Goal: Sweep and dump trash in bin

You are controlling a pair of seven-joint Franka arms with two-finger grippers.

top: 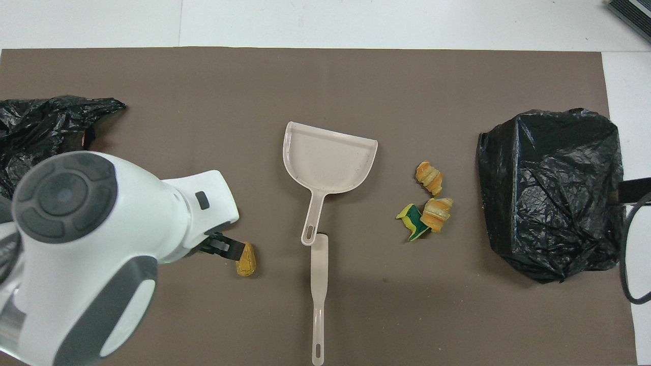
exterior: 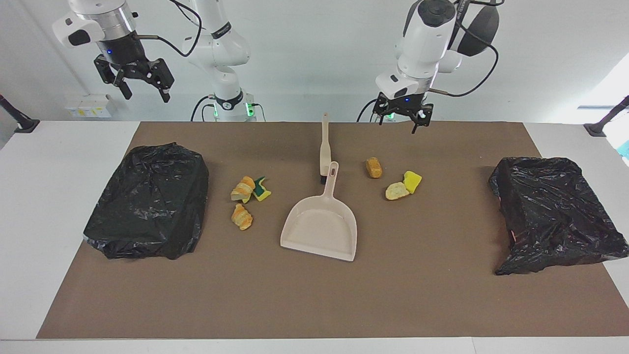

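I see a brown-matted white surface (exterior: 73, 162) – trash (exterior: 243, 189) mid-frame, white wall above; my left claw (exterior: 403, 117) and right claw (exterior: 142, 83) hang open, empty.

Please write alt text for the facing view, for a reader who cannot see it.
A beige dustpan and brush lie mid-table, untouched, with trash scraps on both sides and a black bin bag at each end. The open left gripper hangs above the mat near the brush; the open right gripper waits raised.
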